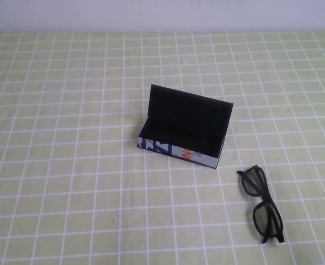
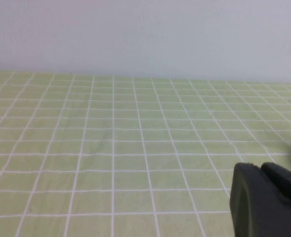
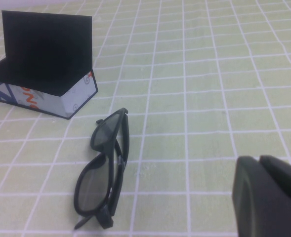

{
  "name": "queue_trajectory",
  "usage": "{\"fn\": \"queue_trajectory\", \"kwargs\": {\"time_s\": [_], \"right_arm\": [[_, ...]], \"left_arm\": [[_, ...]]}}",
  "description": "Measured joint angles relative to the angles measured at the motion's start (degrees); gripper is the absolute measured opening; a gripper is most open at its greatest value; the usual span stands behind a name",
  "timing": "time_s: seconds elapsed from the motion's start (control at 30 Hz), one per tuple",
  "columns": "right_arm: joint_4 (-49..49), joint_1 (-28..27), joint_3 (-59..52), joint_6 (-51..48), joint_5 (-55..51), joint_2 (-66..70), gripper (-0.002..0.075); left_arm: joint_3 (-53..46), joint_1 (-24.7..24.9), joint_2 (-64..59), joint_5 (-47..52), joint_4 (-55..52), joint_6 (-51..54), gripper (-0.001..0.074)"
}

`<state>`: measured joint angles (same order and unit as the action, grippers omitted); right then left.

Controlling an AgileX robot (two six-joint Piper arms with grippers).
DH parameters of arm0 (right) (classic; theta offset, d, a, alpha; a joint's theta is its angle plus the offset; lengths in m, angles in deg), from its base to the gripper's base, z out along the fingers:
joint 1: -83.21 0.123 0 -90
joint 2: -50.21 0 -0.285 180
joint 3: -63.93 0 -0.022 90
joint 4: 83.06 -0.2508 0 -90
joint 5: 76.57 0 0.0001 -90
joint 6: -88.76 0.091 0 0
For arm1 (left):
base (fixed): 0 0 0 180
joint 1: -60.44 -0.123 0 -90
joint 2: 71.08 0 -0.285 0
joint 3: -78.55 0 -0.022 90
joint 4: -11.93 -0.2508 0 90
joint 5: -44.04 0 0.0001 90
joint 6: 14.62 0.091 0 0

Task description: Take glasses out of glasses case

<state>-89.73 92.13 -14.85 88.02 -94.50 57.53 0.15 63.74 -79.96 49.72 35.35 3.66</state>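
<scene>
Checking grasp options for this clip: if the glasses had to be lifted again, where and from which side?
Grip the glasses at the bridge, from above: they lie folded on the tablecloth, clear of the open case. The shut right tool is nearest; the left tool is far off.

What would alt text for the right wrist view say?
Black plastic-framed glasses lie folded on a green checked tablecloth, beside an open black glasses case that looks empty. The shut right gripper shows at the edge, holding nothing.

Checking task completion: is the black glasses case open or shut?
Open: the black rectangular glasses case has its lid upright, and the black plastic-framed glasses lie outside on the checked tablecloth.
</scene>
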Motion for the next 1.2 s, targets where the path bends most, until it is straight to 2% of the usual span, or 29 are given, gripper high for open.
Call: {"fn": "queue_trajectory", "kwargs": {"time_s": [0.1,0.23,0.37,1.2], "right_arm": [[0.00,0.00,0.00,0.00,0.00,0.00,-0.0017],[0.00,0.00,-0.07,0.00,0.00,0.00,-0.0017],[-0.10,0.00,-0.07,0.00,0.00,0.00,-0.0017],[-0.10,0.00,-0.07,0.00,0.00,0.00,-0.0017]], "left_arm": [[-0.11,0.00,1.51,2.26,-10.57,-9.76,-0.0004],[-0.11,0.00,1.76,9.97,-15.23,-12.59,-0.0004],[-0.16,0.00,1.76,14.54,-16.14,-13.09,-0.0004],[-0.16,0.00,1.76,14.81,-16.42,-13.39,-0.0004]]}}
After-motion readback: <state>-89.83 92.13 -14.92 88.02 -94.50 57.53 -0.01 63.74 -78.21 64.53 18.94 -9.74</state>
